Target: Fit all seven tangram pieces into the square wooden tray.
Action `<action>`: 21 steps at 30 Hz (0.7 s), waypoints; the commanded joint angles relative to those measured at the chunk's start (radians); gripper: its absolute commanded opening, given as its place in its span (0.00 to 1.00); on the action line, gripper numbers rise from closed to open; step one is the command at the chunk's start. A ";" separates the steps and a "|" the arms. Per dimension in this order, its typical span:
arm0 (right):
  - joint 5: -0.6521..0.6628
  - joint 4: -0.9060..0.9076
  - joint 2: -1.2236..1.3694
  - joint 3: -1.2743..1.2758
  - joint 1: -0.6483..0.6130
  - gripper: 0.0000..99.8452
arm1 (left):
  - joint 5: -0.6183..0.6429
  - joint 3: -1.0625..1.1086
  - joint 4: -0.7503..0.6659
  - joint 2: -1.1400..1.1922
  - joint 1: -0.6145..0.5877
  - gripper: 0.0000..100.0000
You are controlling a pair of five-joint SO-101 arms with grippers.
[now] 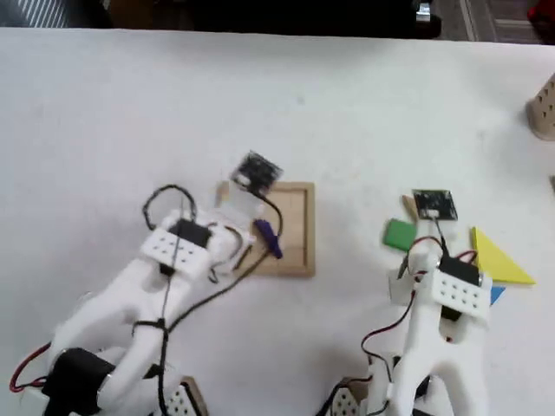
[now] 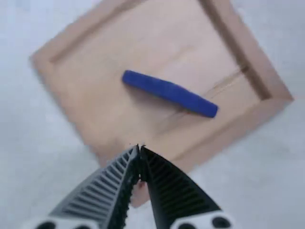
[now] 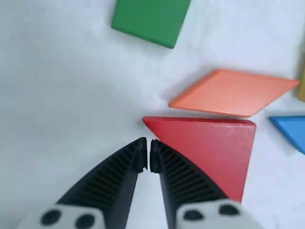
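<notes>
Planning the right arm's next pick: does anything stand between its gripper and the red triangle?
Nothing visible does. The right gripper, jaws shut, sits right beside the red triangle, near its corner. The orange piece lies along the triangle's far edge, beyond it rather than in between.

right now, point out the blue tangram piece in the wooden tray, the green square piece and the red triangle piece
blue tangram piece (image 2: 169,93): left wrist view, middle of its length
green square piece (image 3: 150,19): right wrist view, top face centre
red triangle piece (image 3: 214,148): right wrist view, top face centre
</notes>
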 commanded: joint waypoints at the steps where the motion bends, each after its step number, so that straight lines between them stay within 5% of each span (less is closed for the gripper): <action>1: 0.060 -0.039 -0.028 0.009 0.028 0.02 | -0.011 -0.015 -0.034 0.012 0.136 0.02; 7: 0.071 -0.044 -0.028 0.009 0.028 0.02 | 0.187 -0.141 -0.126 0.200 0.147 0.02; 21: 0.077 -0.044 -0.028 0.012 0.027 0.02 | 0.196 -0.267 -0.133 0.286 0.145 0.02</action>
